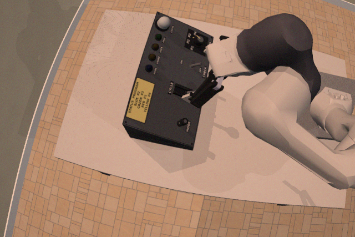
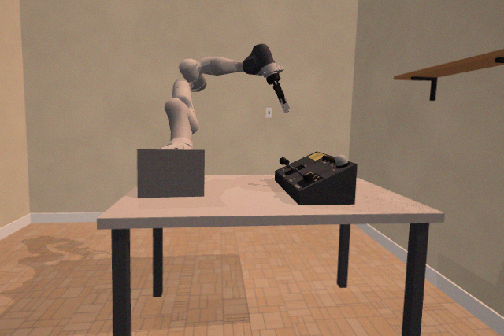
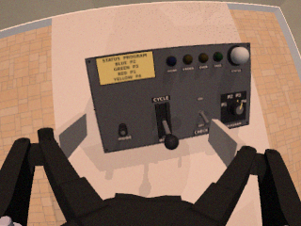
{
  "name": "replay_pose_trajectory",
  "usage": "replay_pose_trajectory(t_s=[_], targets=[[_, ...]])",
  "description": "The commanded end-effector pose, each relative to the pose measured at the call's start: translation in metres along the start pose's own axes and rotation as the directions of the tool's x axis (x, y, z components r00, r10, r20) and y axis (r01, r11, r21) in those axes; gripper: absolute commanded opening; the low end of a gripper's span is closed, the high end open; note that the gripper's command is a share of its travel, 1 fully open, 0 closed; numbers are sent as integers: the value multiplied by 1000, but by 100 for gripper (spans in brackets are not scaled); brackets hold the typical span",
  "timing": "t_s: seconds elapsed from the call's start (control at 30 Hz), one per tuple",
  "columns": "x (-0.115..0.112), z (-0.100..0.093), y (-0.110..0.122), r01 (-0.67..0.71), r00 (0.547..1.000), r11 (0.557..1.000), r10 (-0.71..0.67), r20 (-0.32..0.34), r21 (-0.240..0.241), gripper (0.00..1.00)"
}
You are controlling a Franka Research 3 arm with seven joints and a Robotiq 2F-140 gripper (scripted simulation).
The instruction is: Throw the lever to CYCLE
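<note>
The dark sloped console (image 1: pixel 160 114) (image 2: pixel 325 187) (image 3: pixel 107 120) stands on the table. Its lever (image 2: pixel 282 160) (image 3: pixel 169 142) has a black ball knob and sits in a slot, at the end away from the CYCLE label (image 1: pixel 170 87) (image 3: pixel 161 98). In the top view one gripper finger (image 1: pixel 200 92) hides the knob. My gripper (image 2: pixel 284 108) (image 3: pixel 148 127) is wide open and empty. It hangs well above the lever and points down at the console, touching nothing.
The panel also has a MODE knob (image 1: pixel 182 121) (image 3: pixel 123 130), a small toggle (image 1: pixel 196 64) (image 3: pixel 205 119), a P1–P4 selector (image 1: pixel 198 38) (image 3: pixel 239 108), a white dome (image 1: pixel 163 23), several lamps and a yellow label (image 1: pixel 140 100). The arm stands on a grey pedestal (image 2: pixel 171 172). A wall shelf (image 2: pixel 447 68) is far right.
</note>
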State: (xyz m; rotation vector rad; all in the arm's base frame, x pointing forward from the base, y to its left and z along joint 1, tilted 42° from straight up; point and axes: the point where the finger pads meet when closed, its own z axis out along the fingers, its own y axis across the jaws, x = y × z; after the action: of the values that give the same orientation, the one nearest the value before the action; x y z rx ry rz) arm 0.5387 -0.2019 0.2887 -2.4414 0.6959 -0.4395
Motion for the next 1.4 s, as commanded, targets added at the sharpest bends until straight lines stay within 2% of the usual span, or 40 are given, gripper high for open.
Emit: replay_pose_trajectory(t_s=[0.0, 0.17, 0.2, 0.33, 0.47, 0.53, 0.67, 0.8, 1.37], targets=[[14, 6, 23, 261, 962, 965, -259, -90, 21, 100], [-8, 40, 102, 277, 951, 960, -268, -152, 41, 100], [-8, 40, 102, 275, 952, 960, -266, -152, 42, 100], [-37, 68, 154, 274, 949, 961, -264, -170, 36, 100], [-67, 92, 191, 281, 947, 960, -273, -171, 19, 100], [-67, 92, 191, 281, 947, 960, -273, -171, 19, 100], [-90, 107, 215, 298, 942, 955, -294, -164, 0, 100], [-104, 116, 228, 296, 943, 955, -293, -156, -7, 100], [-110, 119, 232, 295, 944, 955, -293, -152, -10, 100]])
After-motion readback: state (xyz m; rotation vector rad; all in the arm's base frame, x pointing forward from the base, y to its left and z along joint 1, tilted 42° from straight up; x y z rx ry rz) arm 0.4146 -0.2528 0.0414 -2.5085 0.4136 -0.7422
